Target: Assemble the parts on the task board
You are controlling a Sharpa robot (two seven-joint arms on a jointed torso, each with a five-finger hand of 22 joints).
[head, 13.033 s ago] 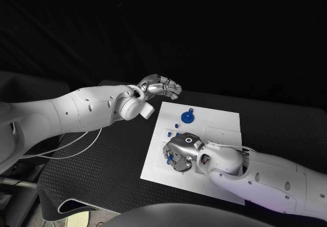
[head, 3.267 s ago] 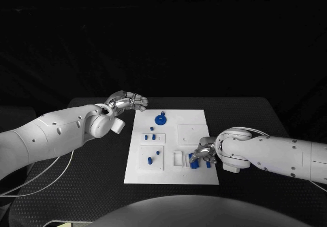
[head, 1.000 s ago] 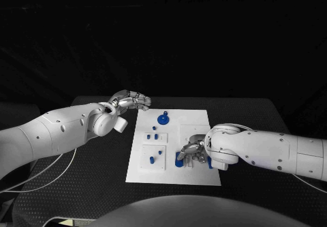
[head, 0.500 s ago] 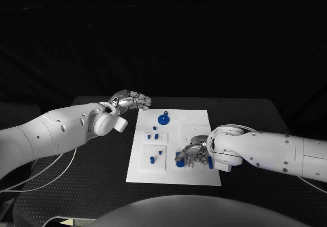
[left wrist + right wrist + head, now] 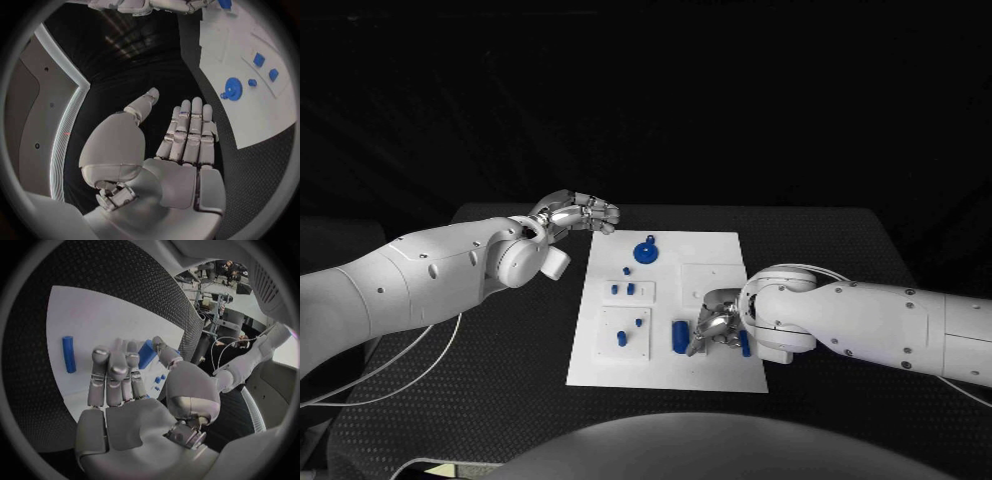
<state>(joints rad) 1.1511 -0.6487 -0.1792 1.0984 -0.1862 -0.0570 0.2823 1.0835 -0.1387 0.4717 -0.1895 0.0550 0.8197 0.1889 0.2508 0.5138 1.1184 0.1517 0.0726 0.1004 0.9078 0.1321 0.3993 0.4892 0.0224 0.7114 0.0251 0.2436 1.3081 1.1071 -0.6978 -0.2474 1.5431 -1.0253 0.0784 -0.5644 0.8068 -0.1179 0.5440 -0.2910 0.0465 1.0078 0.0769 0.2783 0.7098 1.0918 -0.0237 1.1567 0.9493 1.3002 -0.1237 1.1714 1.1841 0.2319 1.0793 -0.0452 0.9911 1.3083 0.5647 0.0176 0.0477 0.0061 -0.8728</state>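
The white task board (image 5: pixel 733 262) lies mid-table, and my left wrist view also takes in the board (image 5: pixel 240 40). A blue gear (image 5: pixel 646 250) sits near its far end, also seen as the gear (image 5: pixel 232 89). Small blue parts (image 5: pixel 620 289) stand in the left blocks. A blue cylinder (image 5: pixel 681 335) lies free on the board, just left of my right hand (image 5: pixel 717 324). In the right wrist view the cylinder (image 5: pixel 67 354) lies beyond my right hand (image 5: pixel 119 375), whose fingers are stretched out with nothing in them. Another blue part (image 5: pixel 147 353) lies beside the thumb. My left hand (image 5: pixel 574 212) hovers off the board's far left corner, holding nothing.
The black table (image 5: pixel 488 350) surrounds the board, with bare mat on the left and beyond the board's right edge (image 5: pixel 834 250). A white cable (image 5: pixel 401 355) runs under my left arm. Another blue part (image 5: pixel 744 343) lies right of my right hand.
My right hand has let go of the blue cylinder and drawn slightly right; the cylinder now lies uncovered on the board. My left hand has stayed put.
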